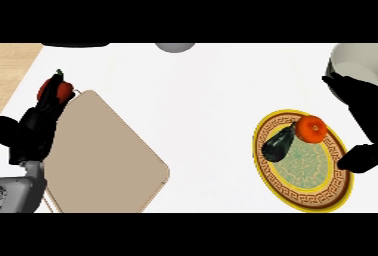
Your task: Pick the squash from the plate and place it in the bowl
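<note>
Orange squash (312, 128) touching dark eggplant (277, 144) on yellow-rimmed plate (310, 202).

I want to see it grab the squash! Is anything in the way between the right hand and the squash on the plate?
No. The orange squash lies on the plate beside the dark eggplant, with nothing between the squash and the right hand, which hangs over the plate's right rim. The two look to be touching.

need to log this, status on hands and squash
Left hand at left edge, holding red bell pepper. Right hand beside patterned yellow-rimmed plate, grip unclear. Orange squash on plate, touching dark eggplant.
</note>
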Controlling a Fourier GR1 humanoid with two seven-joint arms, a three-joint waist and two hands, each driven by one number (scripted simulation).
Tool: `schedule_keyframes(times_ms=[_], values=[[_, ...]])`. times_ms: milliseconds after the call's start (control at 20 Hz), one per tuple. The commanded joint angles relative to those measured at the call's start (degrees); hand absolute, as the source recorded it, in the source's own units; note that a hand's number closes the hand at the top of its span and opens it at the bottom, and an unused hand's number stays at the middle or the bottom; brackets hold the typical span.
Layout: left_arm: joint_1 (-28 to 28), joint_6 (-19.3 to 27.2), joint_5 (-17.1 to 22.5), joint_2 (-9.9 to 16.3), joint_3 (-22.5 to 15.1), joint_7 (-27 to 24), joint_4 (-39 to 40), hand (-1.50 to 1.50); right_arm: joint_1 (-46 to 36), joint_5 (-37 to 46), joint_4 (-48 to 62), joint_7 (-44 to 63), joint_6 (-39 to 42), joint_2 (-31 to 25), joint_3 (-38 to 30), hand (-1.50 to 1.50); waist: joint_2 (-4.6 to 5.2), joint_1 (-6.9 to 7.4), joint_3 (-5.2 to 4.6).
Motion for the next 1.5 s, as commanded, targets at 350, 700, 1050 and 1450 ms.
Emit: schedule_keyframes(times_ms=[350, 700, 1050, 1450], values=[[2.13, -2.49, -0.3, 0.06, 2.36, -0.93, -0.72, 0.0, -6.9, 2.83, 14.19, 3.66, 12.79, 5.69, 4.13, -1.5, -0.16, -0.81, 0.06], [1.74, 0.85, -3.62, -4.35, 0.41, 1.17, -2.02, 0.0, -4.82, 15.42, 13.16, -0.31, 3.39, 7.11, 8.63, -1.5, -0.23, -1.07, 0.09], [-2.11, -2.47, -3.51, -2.66, 4.97, 0.86, 1.72, 0.0, -6.07, 21.19, 21.54, -7.71, -0.59, 10.53, 5.38, -1.5, -0.18, -1.19, 0.07], [-0.94, -2.24, -5.42, -5.01, 3.17, 4.92, -2.81, 0.0, -2.08, 27.49, 31.13, -10.04, -7.43, 15.51, 6.28, -1.5, -0.18, -1.16, 0.09]])
